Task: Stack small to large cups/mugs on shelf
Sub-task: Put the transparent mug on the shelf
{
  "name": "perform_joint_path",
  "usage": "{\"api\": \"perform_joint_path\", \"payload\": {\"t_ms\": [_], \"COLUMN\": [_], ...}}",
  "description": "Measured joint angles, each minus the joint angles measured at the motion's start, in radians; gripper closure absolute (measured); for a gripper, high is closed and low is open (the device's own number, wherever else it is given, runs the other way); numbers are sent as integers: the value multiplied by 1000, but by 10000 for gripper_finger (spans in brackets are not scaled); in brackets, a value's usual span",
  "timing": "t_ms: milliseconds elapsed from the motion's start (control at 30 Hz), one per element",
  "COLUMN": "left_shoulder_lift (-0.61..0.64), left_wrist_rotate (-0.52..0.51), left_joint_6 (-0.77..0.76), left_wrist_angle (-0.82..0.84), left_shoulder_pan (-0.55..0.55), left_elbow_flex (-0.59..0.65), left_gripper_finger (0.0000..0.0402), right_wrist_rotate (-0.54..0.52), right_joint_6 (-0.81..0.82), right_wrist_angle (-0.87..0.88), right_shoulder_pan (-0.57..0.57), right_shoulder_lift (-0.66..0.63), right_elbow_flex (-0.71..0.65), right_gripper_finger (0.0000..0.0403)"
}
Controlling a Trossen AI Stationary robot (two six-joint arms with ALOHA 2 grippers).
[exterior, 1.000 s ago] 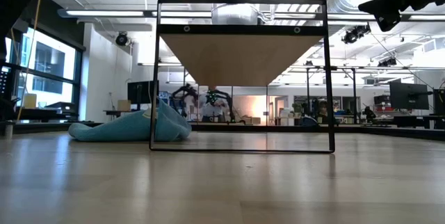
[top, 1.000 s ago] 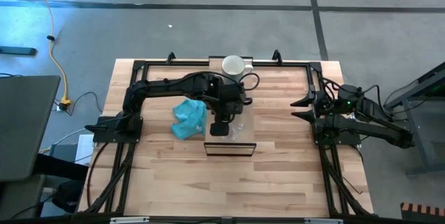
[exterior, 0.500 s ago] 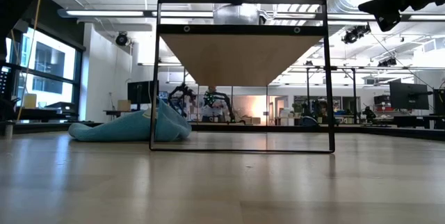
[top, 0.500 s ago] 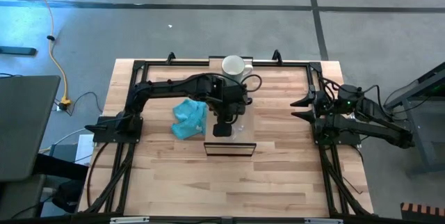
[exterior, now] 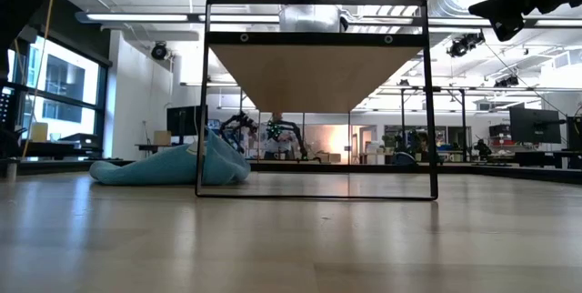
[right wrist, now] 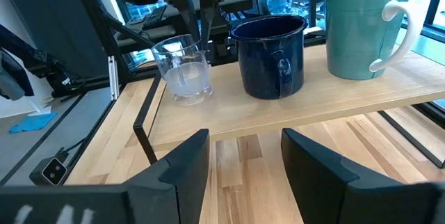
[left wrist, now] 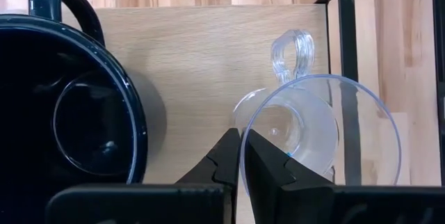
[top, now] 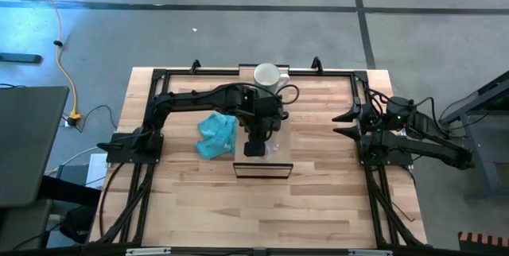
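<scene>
A small clear glass cup (right wrist: pixel 182 71), a black mug (right wrist: pixel 270 56) and a large teal mug (right wrist: pixel 361 26) stand in a row on the light wooden shelf (right wrist: pixel 292 109). My left gripper (left wrist: pixel 241 137) reaches down over the shelf's near end (top: pixel 274 157) and is shut on the glass cup (left wrist: pixel 306 133). The cup's handle (left wrist: pixel 292 53) points away from the fingers. The black mug (left wrist: pixel 55 113) is right beside it. My right gripper (right wrist: pixel 243 168) waits open at the table's right side (top: pixel 343 123), level with the shelf and touching nothing. My left gripper pinches the glass cup's rim (left wrist: pixel 240 156) on the side toward the black mug, one finger inside the cup and one outside. The fingers (right wrist: pixel 203 22) come from above, slanting down. The cup stands upright with its base (right wrist: pixel 191 99) on the shelf.
A crumpled teal cloth (top: pixel 216 135) lies on the table left of the shelf. The shelf's black frame (exterior: pixel 427 102) stands mid-table, with room under the plank. The table's near half is bare wood (top: pixel 262 208).
</scene>
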State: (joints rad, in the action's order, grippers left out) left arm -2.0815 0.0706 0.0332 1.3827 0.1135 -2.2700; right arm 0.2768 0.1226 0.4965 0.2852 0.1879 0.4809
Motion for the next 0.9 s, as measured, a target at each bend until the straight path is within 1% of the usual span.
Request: {"api": "perform_joint_path", "payload": {"t_ms": [567, 767, 900], "left_shoulder_lift": [0, 0, 0], "left_wrist_rotate": [1, 38, 41], "left_joint_6": [-30, -41, -41], "left_wrist_angle": [-5, -6, -6], "left_shoulder_pan": [6, 6, 6], "left_elbow_flex": [0, 0, 0], "left_gripper_finger": [392, 392, 392], "right_wrist_rotate": [0, 0, 0], "right_joint_6": [0, 0, 0], "right_wrist_angle": [0, 0, 0], "right_shoulder_pan": [0, 0, 0], "right_shoulder_lift": [0, 0, 0], "right_elbow_flex": [0, 0, 0], "right_gripper_finger": [231, 231, 231]}}
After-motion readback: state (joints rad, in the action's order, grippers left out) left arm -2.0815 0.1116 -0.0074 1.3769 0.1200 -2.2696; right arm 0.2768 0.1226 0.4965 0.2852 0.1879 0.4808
